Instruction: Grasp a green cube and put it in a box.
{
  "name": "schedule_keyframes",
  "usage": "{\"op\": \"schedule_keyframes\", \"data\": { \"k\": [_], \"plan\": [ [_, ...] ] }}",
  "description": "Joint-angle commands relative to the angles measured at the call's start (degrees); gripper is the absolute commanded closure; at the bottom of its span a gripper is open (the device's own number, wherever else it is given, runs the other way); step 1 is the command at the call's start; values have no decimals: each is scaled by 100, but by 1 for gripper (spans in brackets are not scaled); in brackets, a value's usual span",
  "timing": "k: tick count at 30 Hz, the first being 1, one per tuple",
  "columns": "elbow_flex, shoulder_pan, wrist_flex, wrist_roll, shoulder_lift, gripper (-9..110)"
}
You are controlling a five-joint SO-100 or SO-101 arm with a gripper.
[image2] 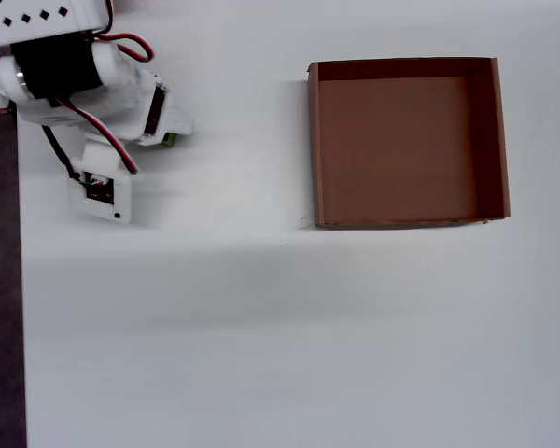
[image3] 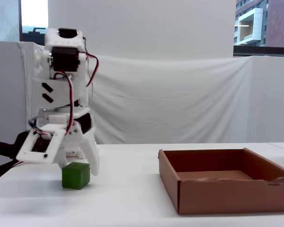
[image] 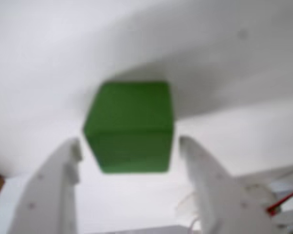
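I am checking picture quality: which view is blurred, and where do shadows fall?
The wrist view is soft: the green cube and gripper lack sharp edges. The overhead view is sharp, with a faint shadow band across the table. The fixed view is clear; the box looks crisp.

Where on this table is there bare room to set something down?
Bare: the table below and left of the box, plus the box's own floor. Crowded: the overhead view's upper left, where the open pincer straddles the green cube.

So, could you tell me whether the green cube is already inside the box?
No, the green cube sits on the table beside the gripper, well apart from the box.
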Motion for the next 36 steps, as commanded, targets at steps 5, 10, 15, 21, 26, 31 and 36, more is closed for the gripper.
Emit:
{"op": "schedule_keyframes", "data": {
  "k": [5,10,15,21,26,31,36],
  "plan": [
    [185,-70,79,114,483,73],
    [26,97,220,114,914,73],
    [70,123,176,114,1072,74],
    [105,185,79,114,940,76],
    [-62,272,53,114,712,76],
    [-272,334,9,114,562,76],
    [-396,343,-105,114,475,76]
  ]
}}
